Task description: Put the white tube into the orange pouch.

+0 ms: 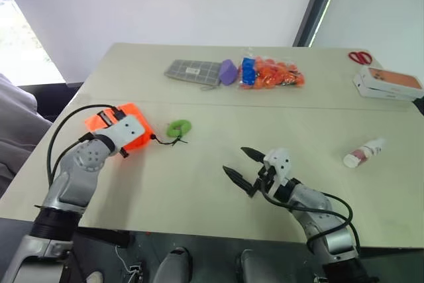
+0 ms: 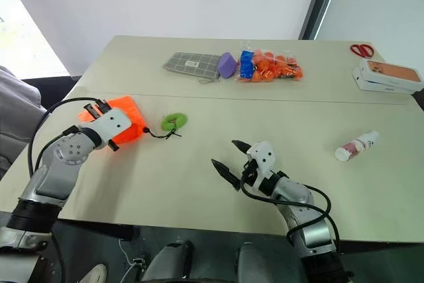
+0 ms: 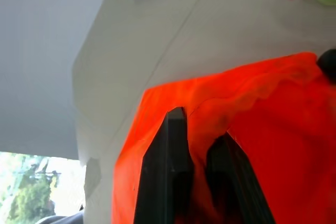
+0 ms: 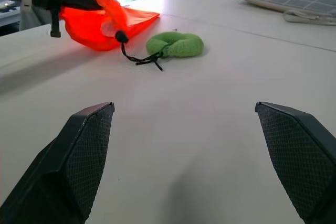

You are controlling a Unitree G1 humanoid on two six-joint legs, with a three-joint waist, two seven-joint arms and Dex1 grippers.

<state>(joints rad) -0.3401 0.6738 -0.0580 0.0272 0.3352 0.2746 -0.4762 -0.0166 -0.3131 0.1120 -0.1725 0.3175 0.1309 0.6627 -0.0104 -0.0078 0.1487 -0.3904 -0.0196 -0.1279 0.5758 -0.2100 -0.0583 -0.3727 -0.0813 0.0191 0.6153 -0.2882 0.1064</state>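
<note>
White tube (image 1: 364, 152) untouched; left hand (image 3: 202, 153) pinching orange pouch (image 1: 112, 124)

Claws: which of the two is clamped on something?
The left claw, pinching the orange pouch fabric. The right claw hangs wide open above bare table, holding nothing.

Left hand (image 3: 197, 145): fingers pinched shut on fold of orange pouch (image 1: 132, 127), arm reaching forward, wrist tipped slightly down. Right hand (image 1: 243, 162): fingers spread wide, empty, pointing level toward left hand, well apart from it.
</note>
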